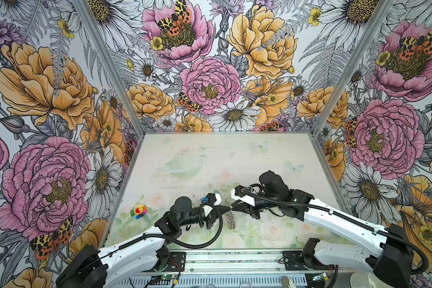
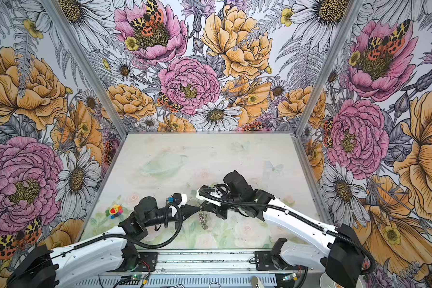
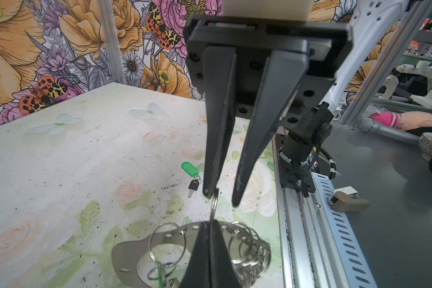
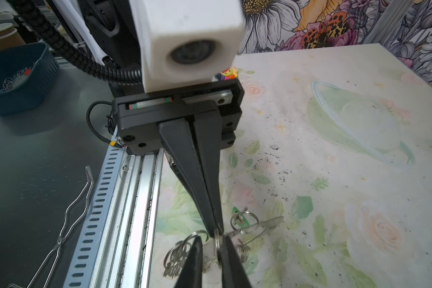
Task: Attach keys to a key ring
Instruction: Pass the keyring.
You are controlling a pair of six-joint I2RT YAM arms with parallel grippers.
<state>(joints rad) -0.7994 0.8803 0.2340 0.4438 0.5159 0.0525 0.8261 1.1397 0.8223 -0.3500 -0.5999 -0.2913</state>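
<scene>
key ring (image 1: 231, 220) between left claw (image 1: 227, 208) and right claw (image 1: 233, 206), toy (image 1: 139, 211) on table (image 1: 210, 154) far left

Your cell, as it stands:
- Walls: far (image 1: 210, 49), left (image 1: 35, 99) and right (image 1: 397, 99), all papered in large pink, orange and white flowers with spotted moths.
- Posts (image 1: 109, 64): bare aluminium, one at each far corner.
- Tabletop (image 1: 235, 154): pale mat printed with faint roses, leaves and butterflies, flecked with dark specks towards your near side.
- Rail (image 1: 235, 258): slotted metal, along the near edge.
- Bench (image 4: 35, 162): grey, beyond the rail, bearing a blue basket (image 4: 18, 82) and a paper cup (image 4: 3, 35).
- Light: soft and even.
</scene>
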